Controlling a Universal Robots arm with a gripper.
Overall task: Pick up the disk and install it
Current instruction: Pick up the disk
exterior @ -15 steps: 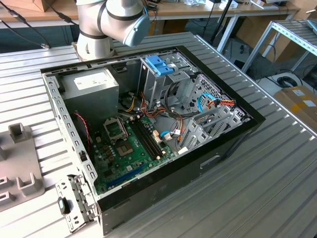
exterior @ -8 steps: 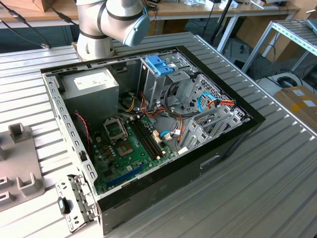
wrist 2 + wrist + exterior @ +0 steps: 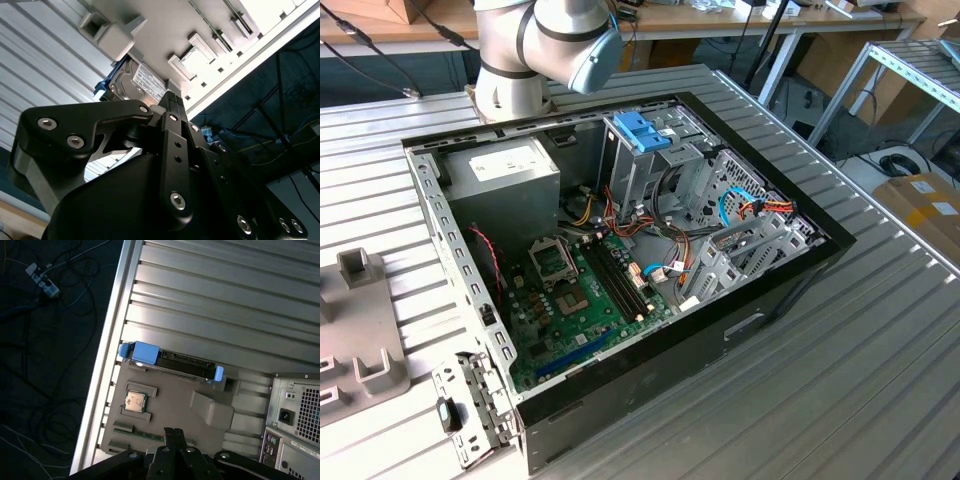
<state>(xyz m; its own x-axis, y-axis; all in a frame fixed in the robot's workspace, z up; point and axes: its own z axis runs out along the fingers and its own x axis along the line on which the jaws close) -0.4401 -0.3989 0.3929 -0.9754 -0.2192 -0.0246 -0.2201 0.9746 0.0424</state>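
The disk (image 3: 176,363) stands on edge in a slot at the far side of a grey fixture tray (image 3: 170,405). Its light-blue carrier rail (image 3: 142,352) shows at both ends. In the second wrist view the disk (image 3: 141,82) shows its dark body and white label, with the blue rail (image 3: 103,88) beside it. My gripper (image 3: 173,432) hangs above the tray, well short of the disk, touching nothing. Its fingers are shut together with nothing between them. In the second wrist view the gripper (image 3: 172,100) points toward the disk.
The open computer case (image 3: 620,250) lies on the ribbed metal table (image 3: 880,380), with a deeper-blue latch (image 3: 642,130) on its drive cage. The case's rear panel (image 3: 295,425) is next to the tray. A processor chip (image 3: 135,401) sits in the tray. The table edge (image 3: 107,370) drops to a floor with cables.
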